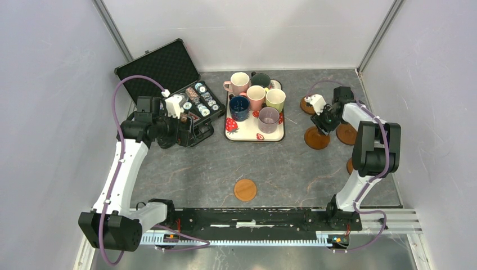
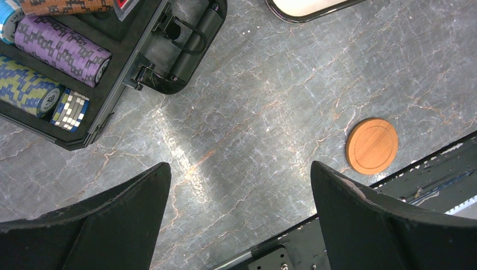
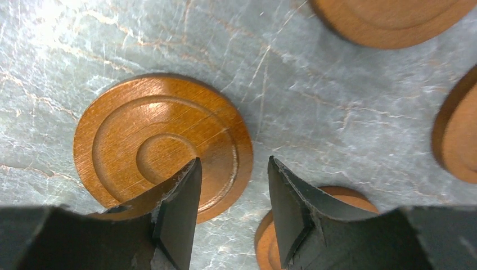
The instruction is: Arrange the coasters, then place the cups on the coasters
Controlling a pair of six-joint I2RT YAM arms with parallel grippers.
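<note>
one coaster [image 3: 140, 135] lies flat on the table [image 3: 337, 112] over on the right side, its grooved rings facing up. the right gripper [image 3: 233, 163] hangs just over its rim. the jaws stand part way apart, one finger [image 3: 180, 197] above the wood and the other above bare table, so the rim sits in the gap. nothing looks clamped, and i can't tell whether a tip touches the wood. four more coasters [image 3: 394, 17] lie near it, each apart from the next. a lone coaster [image 1: 245, 190] sits well away at the front middle of the table, close to the arms' rail.

the cups [image 1: 256, 97], six of them, all stand upright and packed together on the tray [image 1: 247, 134] at the back middle, none on a coaster.

the left gripper [image 2: 239, 169] hovers over bare table with its jaws spread wide and nothing between them. it is between the lone coaster and the open case [image 1: 160, 70]. rows of chips [image 2: 62, 48] lie in the case.
</note>
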